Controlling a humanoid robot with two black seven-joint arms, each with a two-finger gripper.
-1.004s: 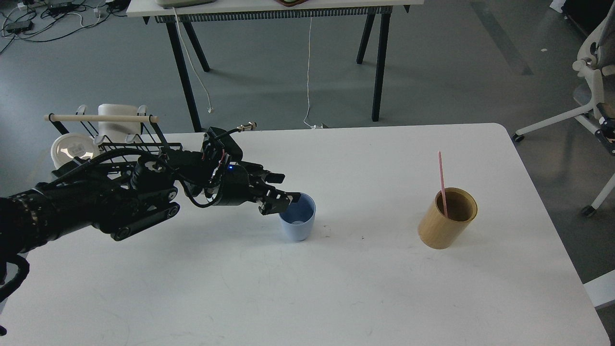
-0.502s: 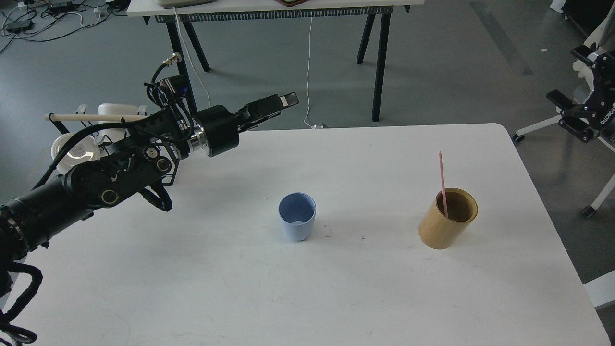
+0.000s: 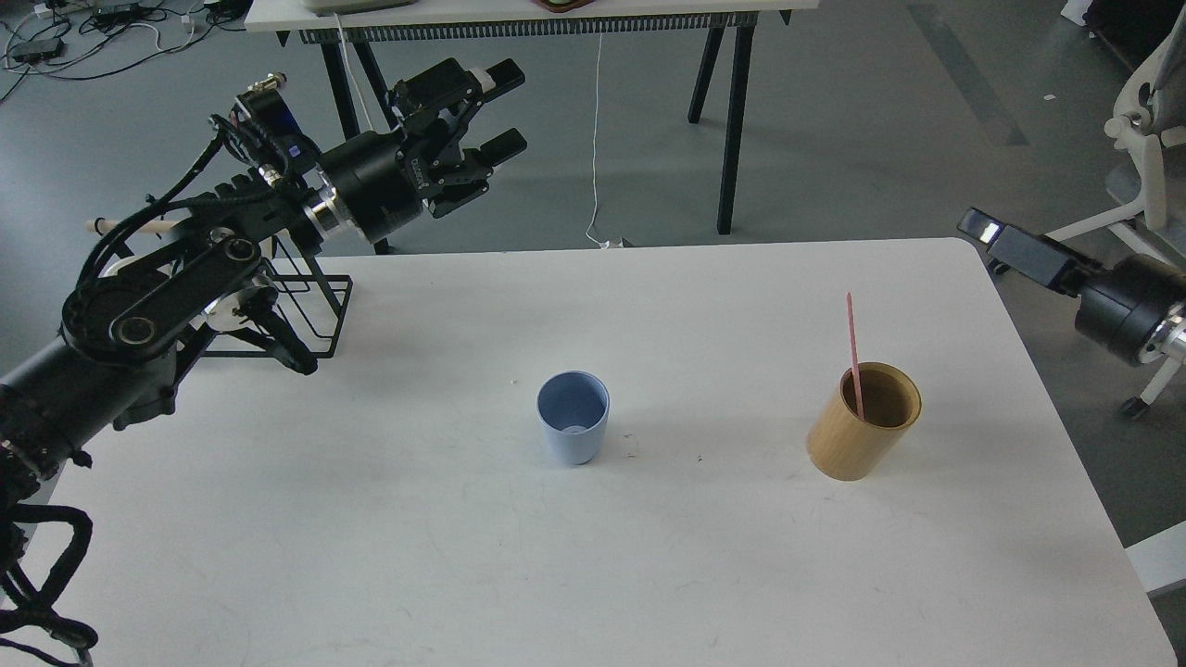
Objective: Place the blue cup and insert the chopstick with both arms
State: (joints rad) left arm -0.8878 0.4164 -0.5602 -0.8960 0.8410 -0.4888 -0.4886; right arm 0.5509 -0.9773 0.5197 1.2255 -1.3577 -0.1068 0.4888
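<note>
Near mid-table, a little toward the left edge: blue cup (image 3: pixel 574 429), upright, mouth open, standing alone with nothing touching it. Well apart from it, toward the right edge: tan cup (image 3: pixel 864 421), tilted slightly, holding the pink chopstick (image 3: pixel 852 353), which leans against the inner wall and sticks up above the rim. At the far left corner: black wire rack (image 3: pixel 306 315), partly hidden behind the left arm (image 3: pixel 157 306). Raised above and beyond the far edge, near that same corner: left gripper (image 3: pixel 496 109), fingers spread apart and grasping nothing, pointing away toward the far table legs (image 3: pixel 732 120). Beyond the right edge, off the tabletop: right arm (image 3: pixel 1126 306), reaching in toward the far right corner. At its tip, right gripper (image 3: pixel 996 236), seen end-on as one dark block with a pale glint; two fingers not separable, so cannot tell whether spread or closed. Nothing visibly held there. White tabletop (image 3: pixel 593 556) otherwise showing only faint scuffs and specks close to the blue cup.
</note>
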